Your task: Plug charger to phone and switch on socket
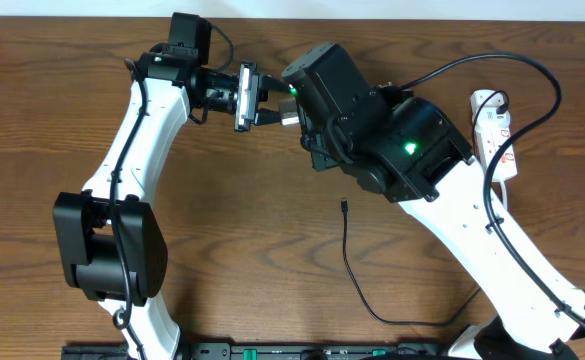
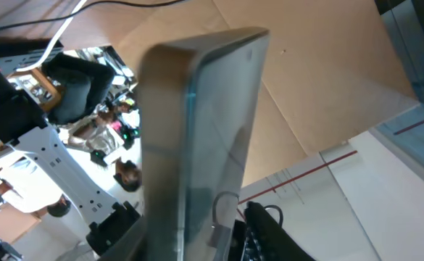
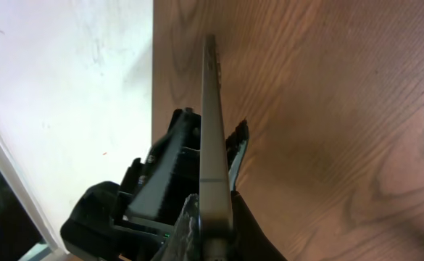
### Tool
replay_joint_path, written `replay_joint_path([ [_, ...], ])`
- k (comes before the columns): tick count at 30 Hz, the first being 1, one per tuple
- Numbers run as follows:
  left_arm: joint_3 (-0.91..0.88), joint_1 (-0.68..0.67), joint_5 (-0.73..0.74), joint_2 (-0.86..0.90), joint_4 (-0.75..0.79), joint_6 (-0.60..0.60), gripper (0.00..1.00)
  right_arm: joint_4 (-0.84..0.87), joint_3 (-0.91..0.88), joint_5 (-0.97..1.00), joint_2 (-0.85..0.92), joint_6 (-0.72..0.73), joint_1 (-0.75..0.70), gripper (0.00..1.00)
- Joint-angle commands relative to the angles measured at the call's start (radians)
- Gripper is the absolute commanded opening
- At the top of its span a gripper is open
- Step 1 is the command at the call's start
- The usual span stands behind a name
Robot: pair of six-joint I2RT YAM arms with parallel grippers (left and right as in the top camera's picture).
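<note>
From overhead, the phone [image 1: 245,80] stands on edge at the far side of the table [image 1: 272,230], caught between the two arms. The left pincer [image 1: 236,98] straddles it from one side and the right pincer [image 1: 268,108] meets it from the other. The charger [image 1: 350,260] lies loose on the wood, its plug tip well apart from the phone. The socket [image 1: 492,125] sits at the far right, partly behind the right arm.

The left wrist view is filled by the phone's glassy slab, upright and very close. The left jaws are not yet clenched on it.

The right wrist view shows the phone edge-on, rising from between the right fingers, which are clamped on it. The left jaws flank it further along (still open, with a clear gap around it).

The likely trouble is the handover. If the right pincer lets go before the left one bites firmly, the thin slab could pivot or drop. A skewed hold would also leave the port badly angled for the plug tip.
</note>
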Motion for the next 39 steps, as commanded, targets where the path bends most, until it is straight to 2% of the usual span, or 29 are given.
replay_joint_path([
  [1,0.026,0.005,0.024,-0.028,-0.002,-0.008,0.26,0.001,0.007,0.007,-0.007,0.011,0.015,0.04],
  [5,0.026,0.005,0.024,-0.028,-0.002,-0.008,0.19,0.002,0.007,-0.006,-0.007,0.001,0.015,0.04],
  [6,0.026,0.005,0.025,-0.028,-0.002,-0.008,0.14,0.002,0.007,-0.008,-0.007,-0.001,0.015,0.04],
  [9,0.026,0.005,0.024,-0.028,-0.002,-0.008,0.08,0.002,0.007,-0.009,-0.007,-0.016,0.015,0.06],
  [15,0.026,0.005,0.024,-0.028,-0.002,-0.008,0.07,0.002,0.007,-0.023,-0.007,-0.056,0.015,0.14],
  [17,0.026,0.005,0.025,-0.028,-0.002,-0.008,0.07,0.001,0.007,-0.022,-0.007,-0.066,0.015,0.20],
  [21,0.026,0.005,0.024,-0.028,-0.002,-0.007,0.07,0.001,0.007,-0.013,-0.007,-0.122,0.014,0.47],
  [25,0.026,0.005,0.023,-0.028,0.000,-0.006,0.07,0.002,0.007,0.009,-0.010,-0.225,0.003,0.70],
  [31,0.026,0.005,0.020,-0.028,0.077,-0.007,0.07,0.003,0.007,0.008,-0.047,-0.391,-0.053,0.79],
  [36,0.026,0.005,0.004,-0.028,0.085,-0.006,0.07,-0.001,0.007,0.008,-0.098,-0.523,-0.114,0.85],
  [39,0.026,0.005,-0.008,-0.028,0.152,-0.006,0.07,-0.022,0.007,0.008,-0.125,-0.590,-0.161,0.89],
])
